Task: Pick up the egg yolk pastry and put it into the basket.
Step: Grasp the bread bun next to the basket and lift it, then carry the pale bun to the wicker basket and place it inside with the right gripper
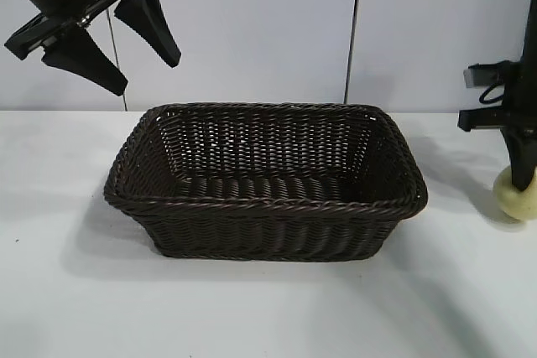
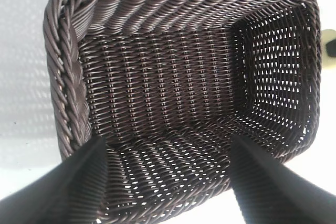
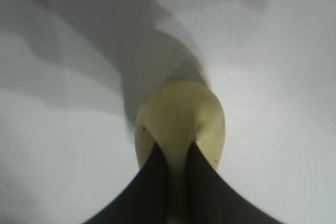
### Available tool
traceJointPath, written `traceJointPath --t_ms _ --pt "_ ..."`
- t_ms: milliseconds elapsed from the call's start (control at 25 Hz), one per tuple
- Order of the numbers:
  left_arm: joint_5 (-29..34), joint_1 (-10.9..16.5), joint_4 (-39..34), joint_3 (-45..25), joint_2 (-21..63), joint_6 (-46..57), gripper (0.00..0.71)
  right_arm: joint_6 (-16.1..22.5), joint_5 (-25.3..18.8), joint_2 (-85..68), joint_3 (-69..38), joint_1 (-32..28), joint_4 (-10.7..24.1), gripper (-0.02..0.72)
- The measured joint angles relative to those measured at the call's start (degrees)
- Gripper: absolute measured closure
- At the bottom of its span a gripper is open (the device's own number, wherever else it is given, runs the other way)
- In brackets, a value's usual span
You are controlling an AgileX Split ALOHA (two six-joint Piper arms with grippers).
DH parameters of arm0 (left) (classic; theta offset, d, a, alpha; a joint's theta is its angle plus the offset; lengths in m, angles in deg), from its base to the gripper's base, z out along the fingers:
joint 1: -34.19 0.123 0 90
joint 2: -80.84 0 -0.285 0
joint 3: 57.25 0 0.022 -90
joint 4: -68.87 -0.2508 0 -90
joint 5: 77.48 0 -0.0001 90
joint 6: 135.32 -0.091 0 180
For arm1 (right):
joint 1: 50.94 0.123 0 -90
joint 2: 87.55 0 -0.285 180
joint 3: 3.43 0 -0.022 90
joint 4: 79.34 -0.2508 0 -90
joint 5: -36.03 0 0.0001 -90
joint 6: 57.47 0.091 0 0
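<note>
Pale yellow egg yolk pastry (image 3: 181,116) pinched between right gripper (image 3: 178,182) fingers, at table's right edge, beside basket (image 1: 268,207). Judgement: lift above braided rim before crossing; soft lump, gentle squeeze. Left gripper (image 1: 117,44) parked high, jaws apart.

No readable text, label, brand or number shows in any view (nothing printed anywhere).
</note>
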Motion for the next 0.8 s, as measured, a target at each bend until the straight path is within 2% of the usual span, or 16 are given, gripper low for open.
traceJointPath --t_ms 240,480,720,800 --pt "0.0 0.0 0.0 0.0 0.0 0.0 0.225 -1.6 -0.3 -10.2 0.0 0.0 -3.2 0.659" --pt "0.0 0.0 0.0 0.0 0.0 0.0 0.225 -2.2 -0.8 -16.3 0.0 0.0 -4.3 0.659" --pt "0.0 0.0 0.0 0.0 0.0 0.0 0.225 -2.8 -1.3 -17.6 0.0 0.2 -10.9 0.659" --pt "0.0 0.0 0.0 0.0 0.0 0.0 0.225 -3.2 -1.3 -17.6 0.0 1.5 -11.5 0.659"
